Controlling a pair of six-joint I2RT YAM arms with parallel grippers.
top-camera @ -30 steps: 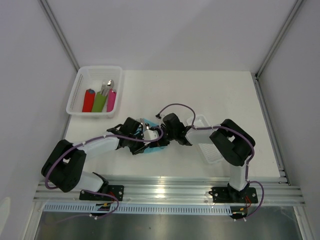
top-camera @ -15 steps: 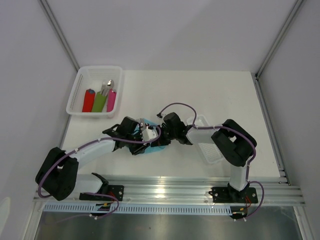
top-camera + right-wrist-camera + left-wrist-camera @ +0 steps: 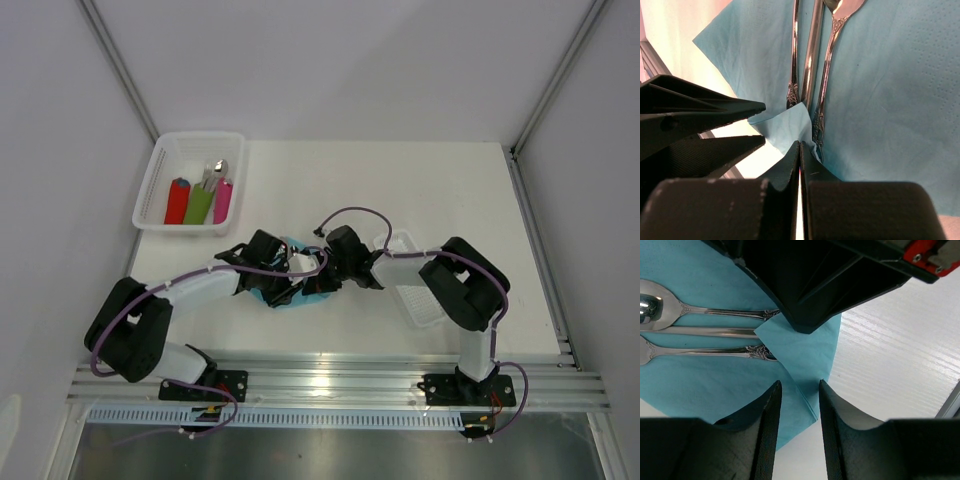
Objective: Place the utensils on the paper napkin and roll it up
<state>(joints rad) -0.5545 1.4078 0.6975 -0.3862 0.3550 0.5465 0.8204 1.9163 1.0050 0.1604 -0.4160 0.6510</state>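
Right wrist: napkin [image 3: 890, 100] corner in pincer [image 3: 800, 146]

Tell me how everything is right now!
teal napkin: spread flat, one corner folded over the handle ends.
utensils: lying side by side on the napkin.
right gripper: shut on the folded corner.
left gripper: open, around the napkin's edge.
rolled napkins: lying in basket.

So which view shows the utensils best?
Left wrist: the utensils lie side by side on the paper napkin, spoon bowl included. Right wrist shows mostly their handles; in top external the arms hide them.
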